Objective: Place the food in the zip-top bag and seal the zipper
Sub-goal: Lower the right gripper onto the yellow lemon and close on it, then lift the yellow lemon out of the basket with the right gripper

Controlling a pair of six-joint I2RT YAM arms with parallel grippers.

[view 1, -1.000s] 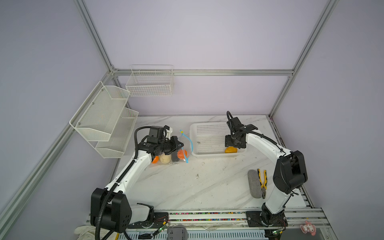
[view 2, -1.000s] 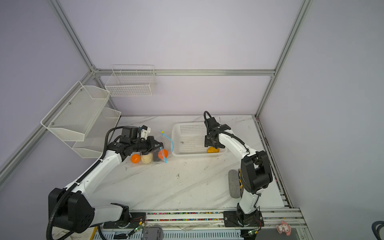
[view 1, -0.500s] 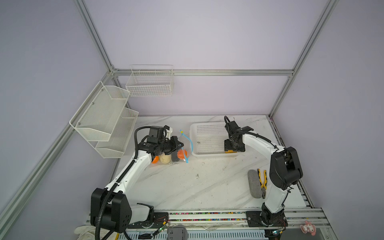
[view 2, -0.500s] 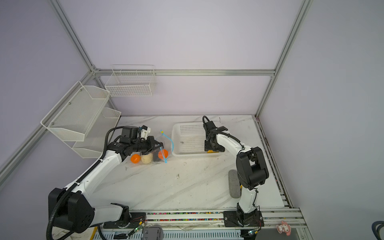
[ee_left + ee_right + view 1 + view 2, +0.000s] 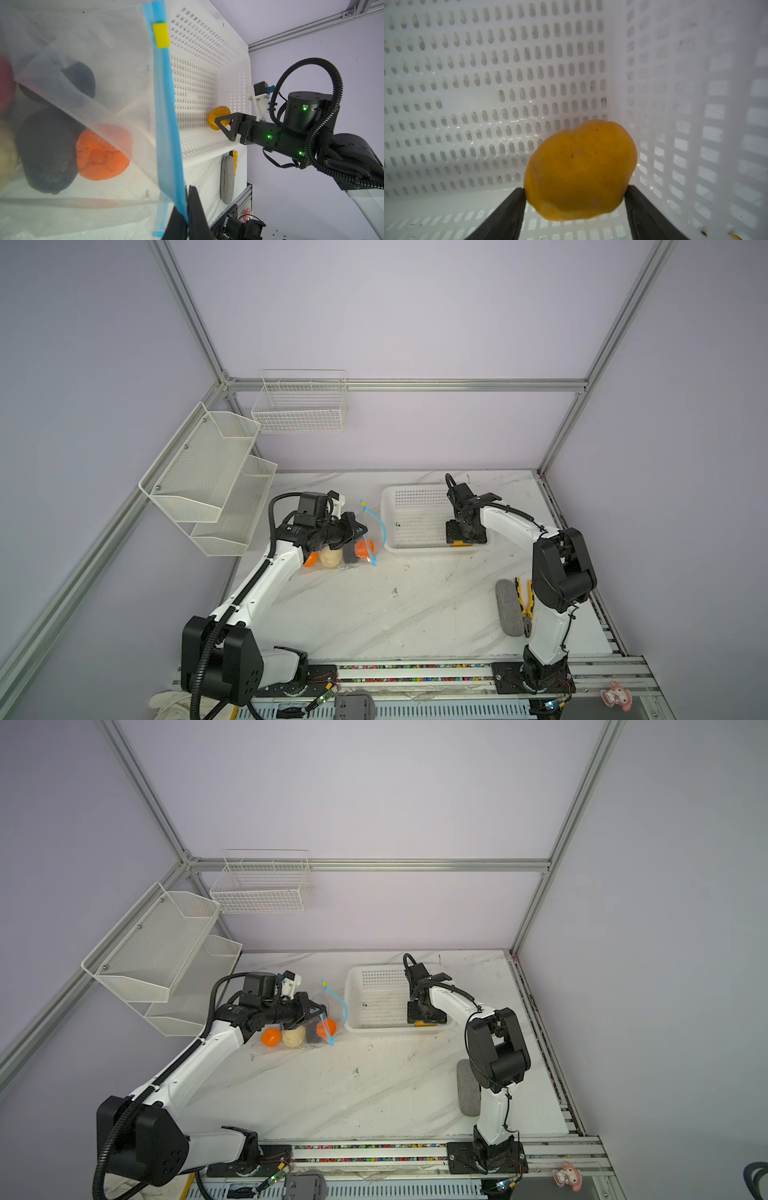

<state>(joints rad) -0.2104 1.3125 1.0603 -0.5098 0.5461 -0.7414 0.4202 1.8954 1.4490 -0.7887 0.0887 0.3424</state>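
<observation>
**Yellow fruit gripped in basket corner as bag waits**

The right pincer (image 5: 575, 189), jaws wide, clasps a yellow fruit (image 5: 581, 166) across its middle in the 5 o'clock corner of the white basket (image 5: 415, 493). It looks light and squashy; a gentle hold on its broad flanks should serve. At 10 o'clock on the counter (image 5: 395, 614), the left pincer (image 5: 186, 216) is clamped tight on the blue zipper (image 5: 166, 124), the stiffest hold on the floppy, slick-looking zip-top bag (image 5: 93, 31), where other food (image 5: 101, 153) already lies.
</observation>
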